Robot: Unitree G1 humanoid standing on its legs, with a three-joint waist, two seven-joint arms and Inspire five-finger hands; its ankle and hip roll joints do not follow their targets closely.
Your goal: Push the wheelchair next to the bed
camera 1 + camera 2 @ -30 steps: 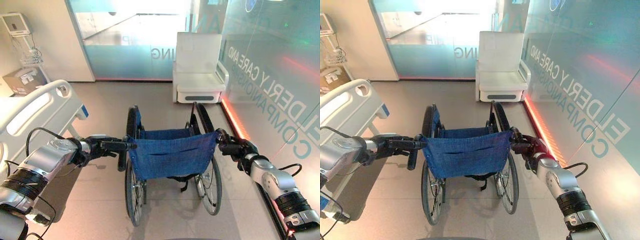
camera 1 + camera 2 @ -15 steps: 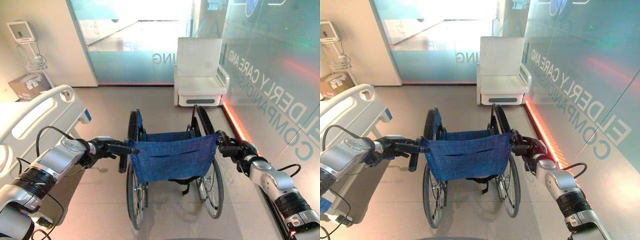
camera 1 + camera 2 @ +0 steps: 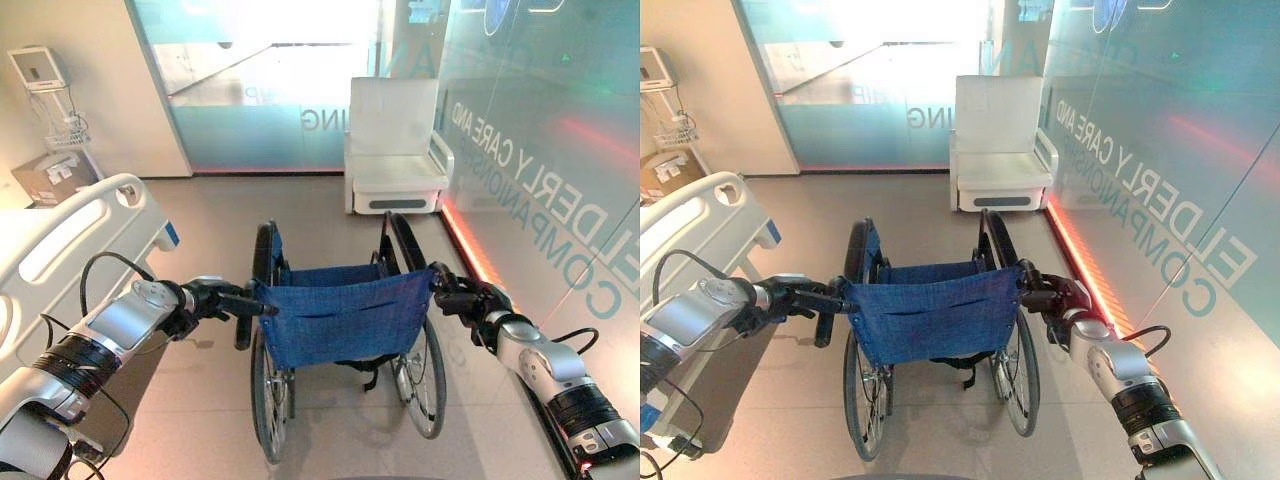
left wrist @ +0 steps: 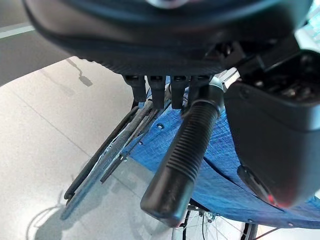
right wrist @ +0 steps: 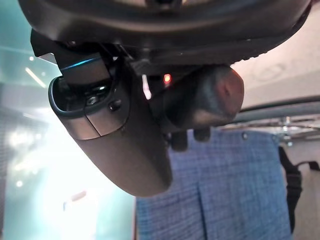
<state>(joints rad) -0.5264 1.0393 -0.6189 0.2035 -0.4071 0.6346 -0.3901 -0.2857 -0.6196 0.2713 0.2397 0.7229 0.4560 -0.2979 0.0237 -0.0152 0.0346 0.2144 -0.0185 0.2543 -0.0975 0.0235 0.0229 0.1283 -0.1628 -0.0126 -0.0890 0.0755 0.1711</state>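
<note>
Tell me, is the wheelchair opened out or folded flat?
Opened out. The wheelchair has its blue back cloth stretched wide between the two big wheels, which stand well apart. The right hand holds one of its push handles; the left hand is open at the other.

We see a pale beige tiled floor [image 3: 200, 215] — glossy, with soft reflections. At the far end a frosted glass partition [image 3: 255, 90] in teal with mirrored lettering, bright daylight coming through its upper part. A white armchair [image 3: 393, 145] stands against it, near the corner. Along the right side runs a teal glass wall [image 3: 560, 150] with large mirrored lettering; a red-orange light strip [image 3: 468, 245] glows along its base. On the left, a plain cream wall [image 3: 90, 70] — a small monitor on a stand [image 3: 40, 75] with a wire basket below it, and a cardboard box [image 3: 45, 178] beside that.
</note>
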